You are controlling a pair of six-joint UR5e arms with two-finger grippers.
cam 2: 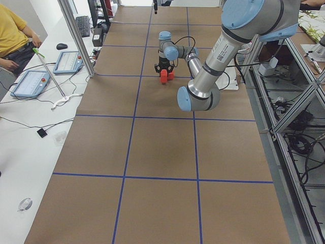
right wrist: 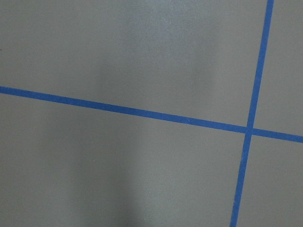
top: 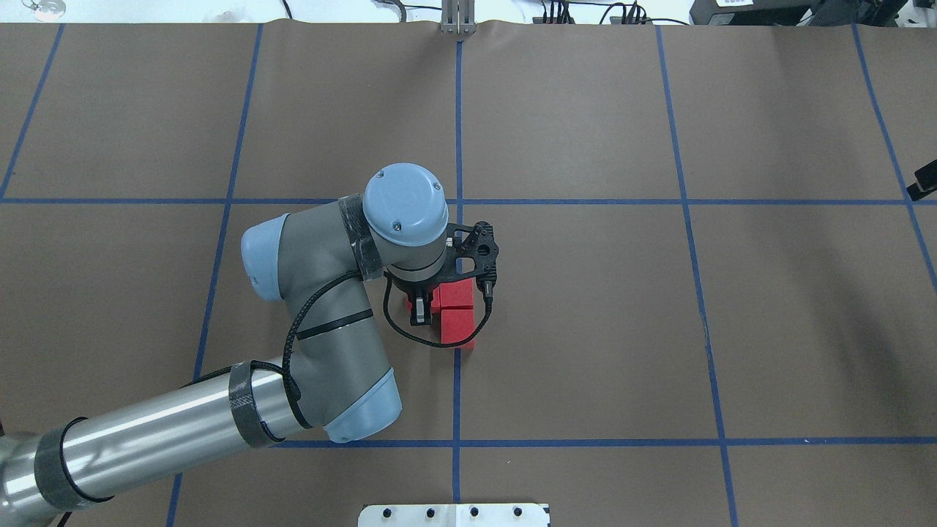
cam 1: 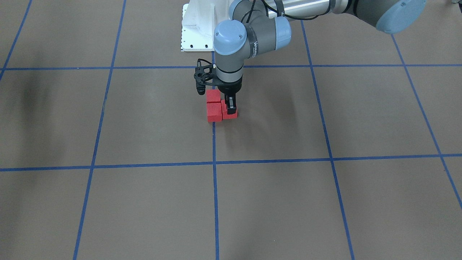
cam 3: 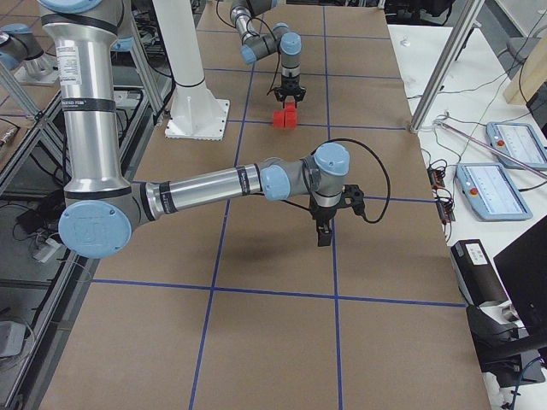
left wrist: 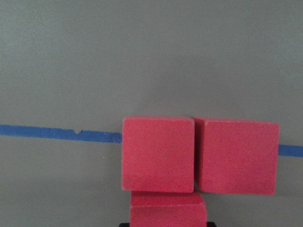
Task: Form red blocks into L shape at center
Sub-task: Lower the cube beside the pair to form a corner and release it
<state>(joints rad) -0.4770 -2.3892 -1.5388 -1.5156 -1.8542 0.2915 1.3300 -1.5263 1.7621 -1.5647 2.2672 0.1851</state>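
Note:
Two red blocks lie touching on the brown floor at the center (cam 1: 270,119), beside a blue tape line. They form a row, seen side by side (left wrist: 158,153) (left wrist: 236,156) in the left wrist view. A third block (cam 1: 231,116) is just above the floor beside the row, and my left gripper (cam 1: 230,105) stands straight down over it, shut on it. From overhead the gripper (top: 419,311) covers most of that block. My right gripper (cam 3: 323,231) hangs over a tape crossing far from the blocks. I cannot tell whether it is open or shut.
The robot's white base plate (cam 1: 195,29) lies just behind the blocks. A person in yellow (cam 2: 12,40) sits at the side bench with teach pendants (cam 2: 30,81). An aluminium post (cam 2: 76,35) stands at the floor's edge.

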